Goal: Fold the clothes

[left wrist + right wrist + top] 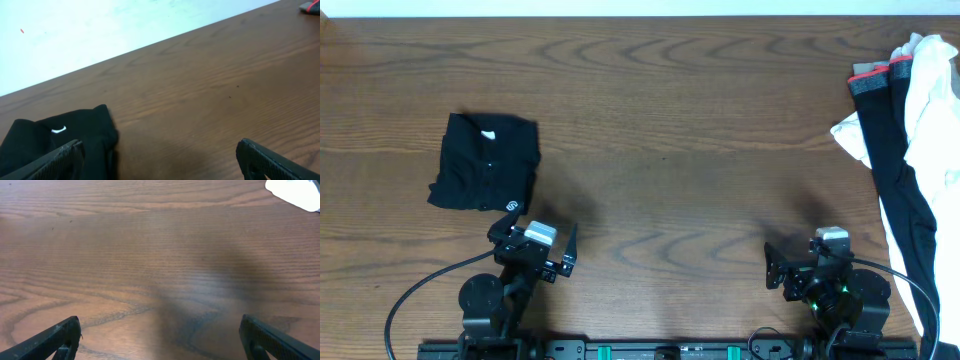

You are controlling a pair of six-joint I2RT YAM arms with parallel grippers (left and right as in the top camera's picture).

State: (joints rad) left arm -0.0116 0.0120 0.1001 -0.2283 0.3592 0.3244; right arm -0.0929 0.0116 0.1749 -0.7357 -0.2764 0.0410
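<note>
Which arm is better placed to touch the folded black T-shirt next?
Left. The left gripper sits open just beside the black T-shirt; the right gripper, also open, is far across the table.

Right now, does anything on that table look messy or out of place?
Only the right side: a black garment with a grey-and-red band and a white cloth lie in a crumpled heap. The black T-shirt on the left sits folded.
</note>
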